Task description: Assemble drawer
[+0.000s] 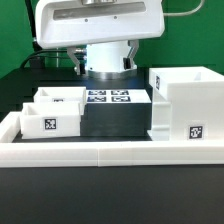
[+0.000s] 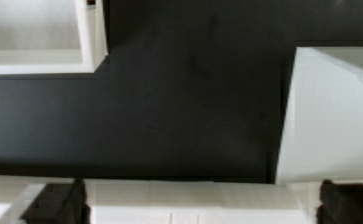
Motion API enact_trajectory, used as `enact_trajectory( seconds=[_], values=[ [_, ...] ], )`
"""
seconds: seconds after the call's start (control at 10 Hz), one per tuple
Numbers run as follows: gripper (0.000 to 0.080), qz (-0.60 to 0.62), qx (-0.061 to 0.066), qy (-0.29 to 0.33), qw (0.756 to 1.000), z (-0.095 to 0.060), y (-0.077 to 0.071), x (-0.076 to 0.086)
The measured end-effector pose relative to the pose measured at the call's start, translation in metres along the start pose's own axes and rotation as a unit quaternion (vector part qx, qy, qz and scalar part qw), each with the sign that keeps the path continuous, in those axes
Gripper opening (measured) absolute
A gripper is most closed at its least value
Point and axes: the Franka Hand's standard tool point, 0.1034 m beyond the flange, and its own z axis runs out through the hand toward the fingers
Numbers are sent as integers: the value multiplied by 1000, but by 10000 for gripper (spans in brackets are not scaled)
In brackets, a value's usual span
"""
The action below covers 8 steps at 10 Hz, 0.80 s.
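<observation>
The large white boxy housing stands at the exterior view's right, with a square tag on its front. Two small white trays sit at the exterior view's left: a back one and a front one that carries a tag. My gripper hangs behind the middle, its fingertips visible there. In the wrist view the gripper is wide open and empty, with dark fingers at both sides. A tray corner and a housing wall show over the black table.
The marker board lies in the middle between the trays and the housing. The white border rail runs along the front and up the exterior view's left. A white strip lies under the open fingers.
</observation>
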Motion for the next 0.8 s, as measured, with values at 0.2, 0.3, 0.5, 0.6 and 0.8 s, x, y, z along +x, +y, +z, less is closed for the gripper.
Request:
enact_trajectory(
  seconds=[0.2, 0.3, 0.5, 0.6, 0.8],
  values=[
    [649, -2, -1, -14, 1000, 3, 10, -10],
    [649, 4, 0, -24, 1000, 7, 16, -20],
    [649, 1, -3, -33, 999, 18, 24, -31],
    [649, -3, -11, -32, 999, 27, 35, -38],
    [649, -8, -22, -33, 999, 43, 51, -50]
  ],
)
